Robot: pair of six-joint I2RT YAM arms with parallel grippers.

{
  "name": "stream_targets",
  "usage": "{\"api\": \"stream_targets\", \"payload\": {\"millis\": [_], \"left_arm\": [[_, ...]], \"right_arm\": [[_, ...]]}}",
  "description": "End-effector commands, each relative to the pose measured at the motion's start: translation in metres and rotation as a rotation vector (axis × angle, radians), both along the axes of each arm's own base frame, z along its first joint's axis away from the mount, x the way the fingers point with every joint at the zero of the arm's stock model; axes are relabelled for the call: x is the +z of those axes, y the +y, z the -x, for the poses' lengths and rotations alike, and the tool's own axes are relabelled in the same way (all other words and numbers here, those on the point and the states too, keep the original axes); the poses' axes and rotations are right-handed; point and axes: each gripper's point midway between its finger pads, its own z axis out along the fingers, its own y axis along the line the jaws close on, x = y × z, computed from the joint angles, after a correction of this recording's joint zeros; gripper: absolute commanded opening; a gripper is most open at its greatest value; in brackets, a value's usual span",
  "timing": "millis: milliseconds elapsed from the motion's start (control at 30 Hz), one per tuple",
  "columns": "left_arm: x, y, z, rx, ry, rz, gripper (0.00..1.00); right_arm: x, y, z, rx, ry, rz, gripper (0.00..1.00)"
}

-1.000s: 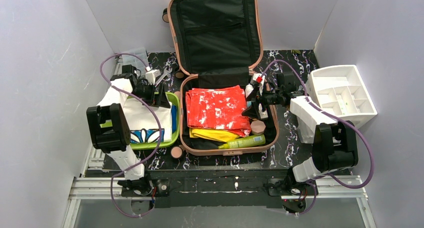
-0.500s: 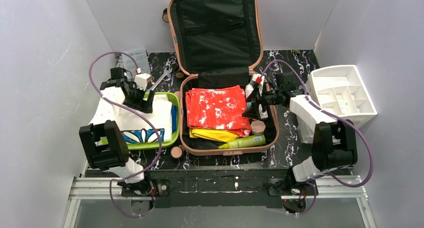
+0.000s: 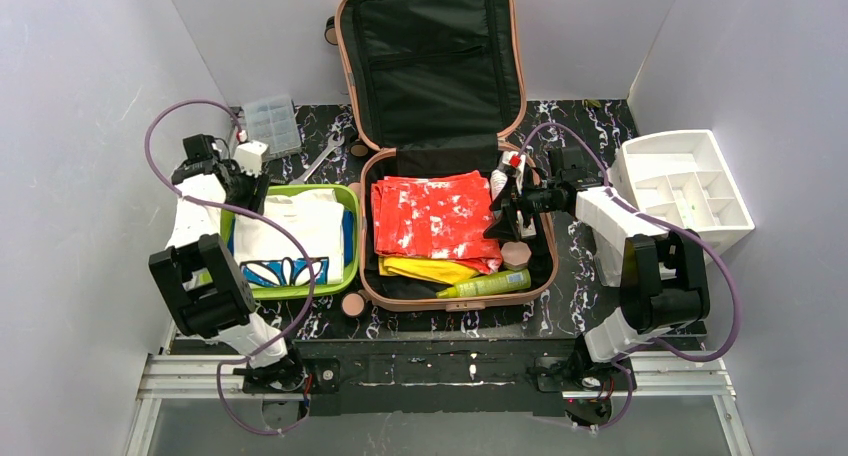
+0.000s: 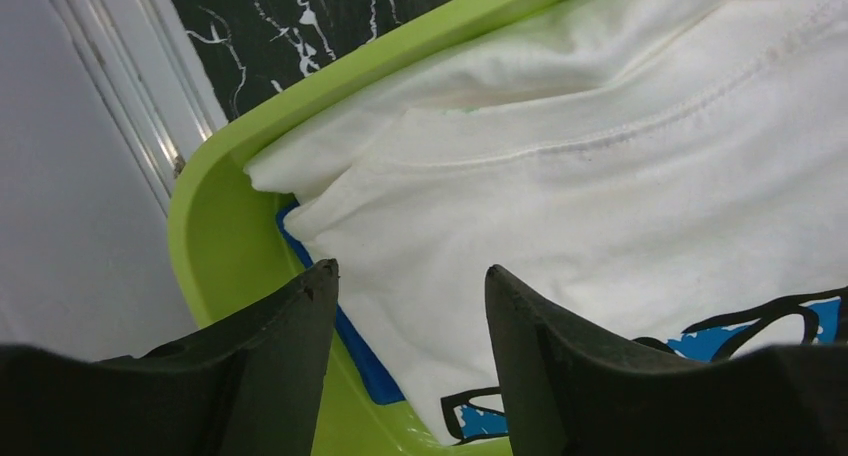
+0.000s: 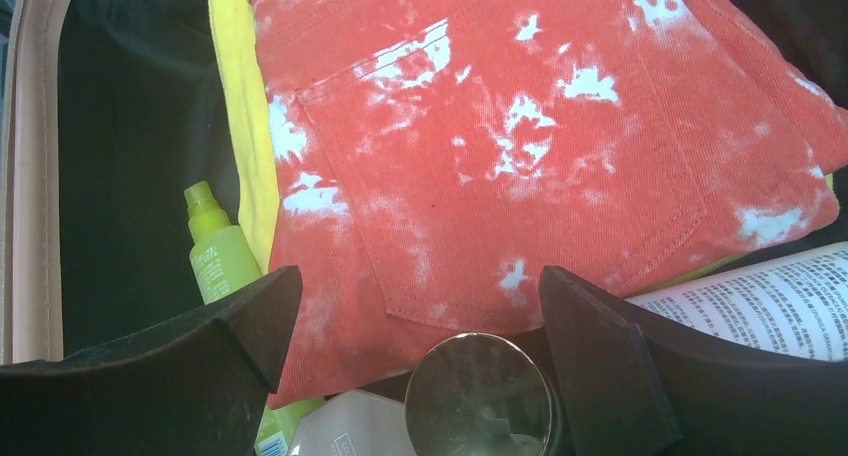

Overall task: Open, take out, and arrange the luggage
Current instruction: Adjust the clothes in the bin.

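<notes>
The luggage (image 3: 365,244), a salmon-pink suitcase, lies open with its black-lined lid (image 3: 432,56) standing at the back. Its base holds a red-and-white garment (image 3: 432,216) (image 5: 500,126), a yellow cloth (image 3: 425,269), a green bottle (image 3: 487,284) (image 5: 220,261), a pink jar (image 3: 515,253) and a round shiny lid (image 5: 478,396). My right gripper (image 3: 505,211) (image 5: 420,276) hovers open over the garment's right edge, just above that lid. My left gripper (image 3: 245,186) (image 4: 410,271) is open and empty over the back-left corner of the lime-green tray (image 3: 352,246) (image 4: 210,226), above a white printed T-shirt (image 3: 290,236) (image 4: 620,176).
A white drawer organizer (image 3: 685,191) stands at the right. Behind the tray lie a clear plastic box (image 3: 270,124) and a wrench (image 3: 322,156). A round wheel sticks out at the suitcase's front-left corner. Grey walls close in on both sides.
My left arm has moved to the left, from over the tray's back right to its back-left corner, and its jaws have narrowed. The right arm has barely shifted.
</notes>
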Motion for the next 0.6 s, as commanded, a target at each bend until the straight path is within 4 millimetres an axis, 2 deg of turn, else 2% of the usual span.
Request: {"api": "stream_targets", "payload": {"millis": [0,100,167,200,300,400,500,567], "left_arm": [[0.013,-0.031,-0.003,-0.161,-0.046,0.137,0.52],[0.034,-0.076,0.024,-0.36,-0.07,0.289,0.47],[0.042,-0.096,0.038,-0.453,-0.091,0.335,0.38],[0.04,-0.102,0.043,-0.484,-0.084,0.335,0.32],[0.02,-0.112,0.047,-0.535,-0.002,0.292,0.12],[0.004,-0.116,0.043,-0.519,0.079,0.296,0.0],[-0.01,-0.12,0.037,-0.497,0.139,0.298,0.0],[-0.024,-0.112,0.028,-0.442,0.165,0.249,0.0]], "right_arm": [[0.015,0.002,-0.01,0.004,-0.045,-0.014,0.99],[0.01,-0.001,-0.012,-0.009,-0.05,0.001,0.98],[0.007,-0.001,-0.013,-0.012,-0.05,0.006,0.98],[0.005,-0.001,-0.013,-0.013,-0.045,0.007,0.98],[0.001,-0.002,-0.012,-0.007,-0.035,0.012,0.98],[-0.001,-0.001,-0.011,0.002,-0.031,0.009,0.98],[-0.001,-0.001,-0.009,0.008,-0.032,0.006,0.99],[0.0,0.0,-0.008,0.014,-0.031,0.001,0.98]]}}
